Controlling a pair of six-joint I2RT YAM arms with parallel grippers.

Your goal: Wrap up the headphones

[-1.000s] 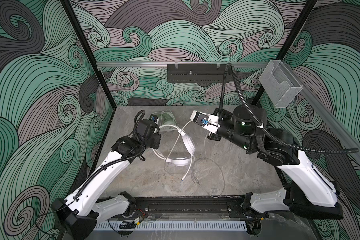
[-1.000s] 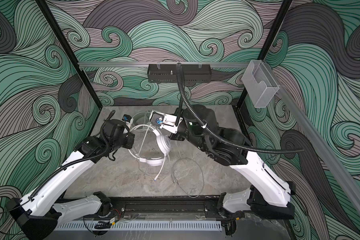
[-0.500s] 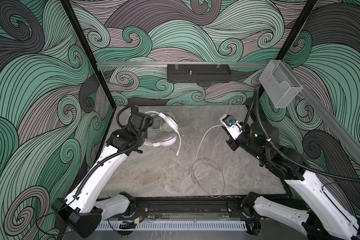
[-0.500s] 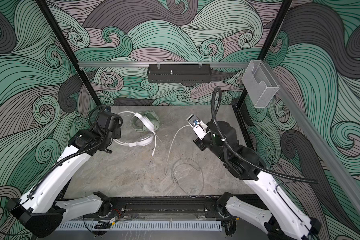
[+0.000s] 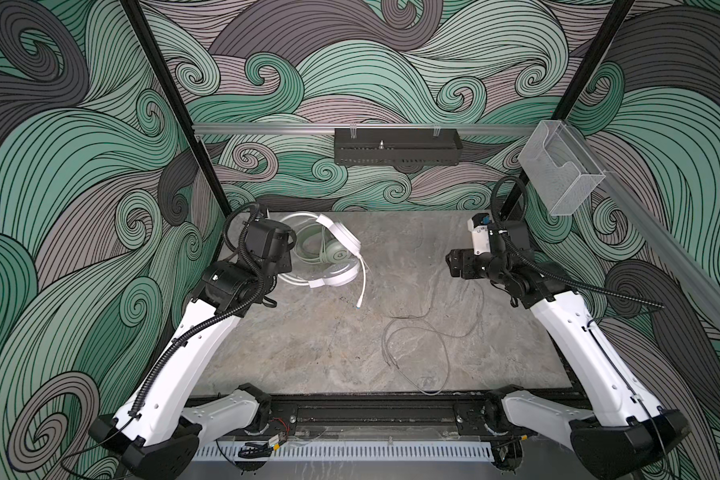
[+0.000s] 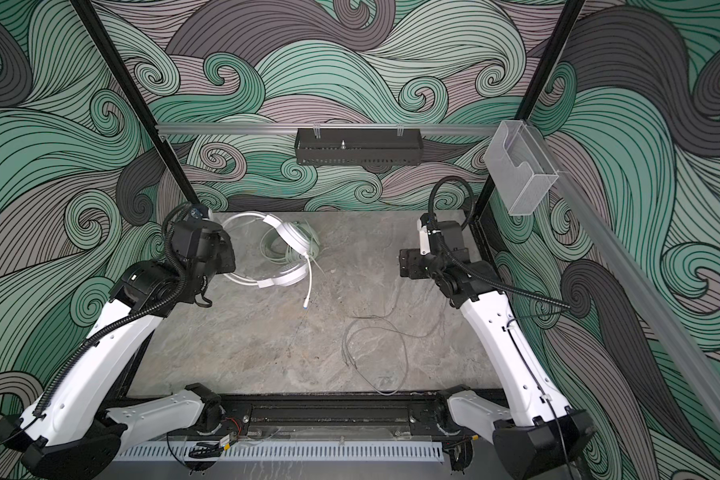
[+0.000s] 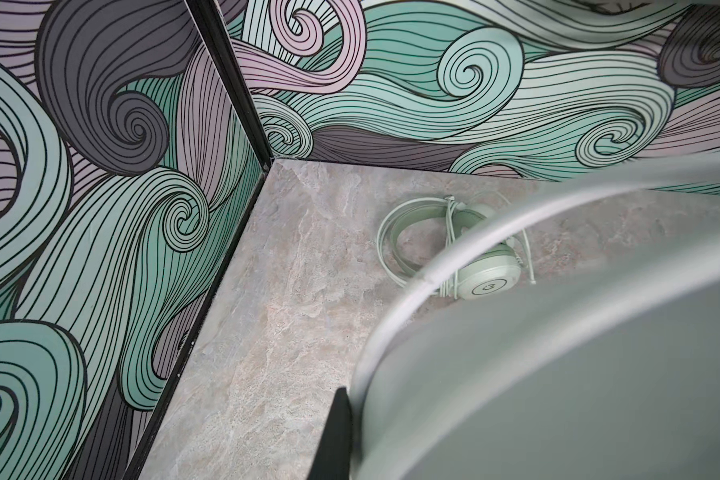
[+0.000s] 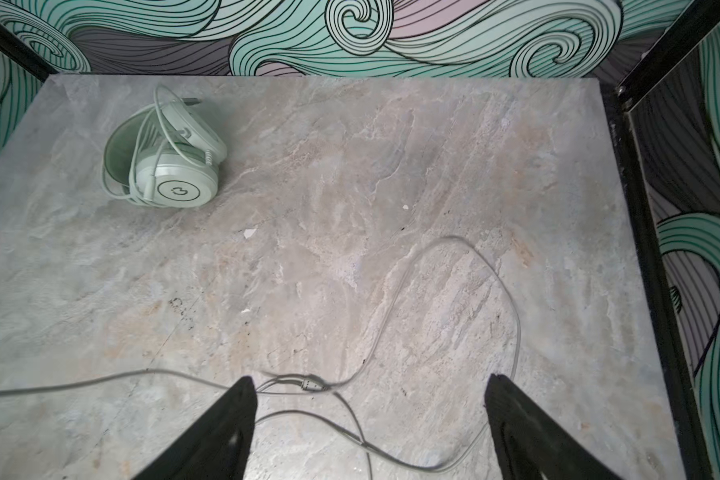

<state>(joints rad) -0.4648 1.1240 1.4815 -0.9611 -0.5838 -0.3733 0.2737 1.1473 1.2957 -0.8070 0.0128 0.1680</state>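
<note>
Grey stone table [image 5: 308,353] now bears the thin cable [image 8: 310,385], let fall unwrapped as the right pincer [image 8: 368,384] gapes wide and empty, while the left pincer [image 5: 284,266], jaws hidden behind its wrist, stays clamped on the white headset [image 5: 336,277], carried over the mint headset [image 8: 171,183] in the far left corner and blurring that wrist's view

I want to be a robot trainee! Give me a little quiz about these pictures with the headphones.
1. True or false: the right gripper grips the loose cable.
2. What colour is the headset whose cable is wound around it?
3. Fill in: the left gripper is shut on the ___ headset.
Key: 1 false, its jaws stand open and empty. 2 the mint green headset. 3 the white headset.
</note>
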